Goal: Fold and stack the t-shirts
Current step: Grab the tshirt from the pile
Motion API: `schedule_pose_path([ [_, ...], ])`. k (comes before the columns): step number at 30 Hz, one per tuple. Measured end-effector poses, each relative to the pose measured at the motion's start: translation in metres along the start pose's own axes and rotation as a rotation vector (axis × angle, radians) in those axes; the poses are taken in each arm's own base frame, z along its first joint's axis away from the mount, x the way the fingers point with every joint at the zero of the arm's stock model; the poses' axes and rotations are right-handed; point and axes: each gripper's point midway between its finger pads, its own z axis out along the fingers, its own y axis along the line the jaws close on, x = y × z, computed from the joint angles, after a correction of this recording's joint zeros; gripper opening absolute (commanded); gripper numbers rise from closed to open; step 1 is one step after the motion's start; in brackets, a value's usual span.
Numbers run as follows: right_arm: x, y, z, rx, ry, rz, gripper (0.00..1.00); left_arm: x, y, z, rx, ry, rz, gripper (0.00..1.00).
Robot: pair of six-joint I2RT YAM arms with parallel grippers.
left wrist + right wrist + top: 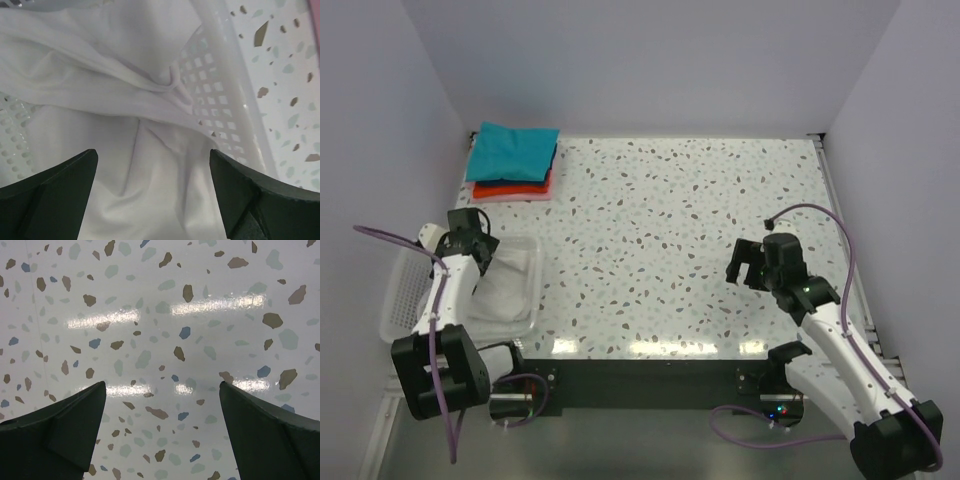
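while the white t-shirt [508,282] lies crumpled in the mesh basket [405,290] near left, left gripper [152,155] hangs wide open above it, holding nothing; right gripper [162,385] spread wide, empty, over the table [670,220]. far left, teal t-shirt [513,150] sits folded on red-orange t-shirt [510,188]. looks like four done, white one left.

Bright, even light falls from overhead, and shadows are faint. In the top view the table [680,220] carries white glare patches along its near edge and a pale strip at the far edge. The right wrist view shows two smeared bands of reflection (the speckles between them are sharp). In the left wrist view the white t-shirt [150,200] is nearly washed out against the basket [220,100], its folds marked only by soft grey shading.
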Motion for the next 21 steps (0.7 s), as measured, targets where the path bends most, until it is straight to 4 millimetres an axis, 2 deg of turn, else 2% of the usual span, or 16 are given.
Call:
schedule_pose_path([
  [5, 0.002, -0.001, 0.002, 0.006, 0.012, -0.002, 0.99, 0.034, 0.013, 0.028, -0.051, 0.070, 0.039, 0.99],
  [7, 0.002, -0.001, 0.002, 0.007, 0.013, -0.002, 0.99, 0.043, 0.017, 0.037, -0.068, 0.089, 0.050, 0.92],
  [10, 0.002, -0.001, 0.002, 0.007, 0.012, -0.002, 0.99, 0.051, 0.019, 0.049, -0.088, 0.103, 0.071, 0.58],
  [11, 0.002, -0.001, 0.002, 0.007, 0.012, -0.002, 0.99, 0.051, 0.019, 0.050, -0.090, 0.103, 0.078, 0.36],
  [12, 0.002, -0.001, 0.002, 0.007, 0.013, -0.002, 0.99, 0.050, 0.018, 0.052, -0.089, 0.102, 0.074, 0.20],
  [13, 0.002, -0.001, 0.002, 0.007, 0.013, -0.002, 0.99, 0.050, 0.018, 0.052, -0.087, 0.101, 0.073, 0.07],
  [14, 0.002, -0.001, 0.002, 0.007, 0.013, -0.002, 0.99, 0.049, 0.017, 0.052, -0.084, 0.099, 0.073, 0.00],
  [17, 0.002, -0.001, 0.002, 0.006, 0.012, -0.002, 0.99, 0.046, 0.016, 0.048, -0.069, 0.094, 0.071, 0.00],
  [21, 0.001, -0.001, 0.001, 0.005, 0.008, -0.001, 0.99, 0.031, 0.010, 0.026, -0.013, 0.063, 0.041, 0.00],
])
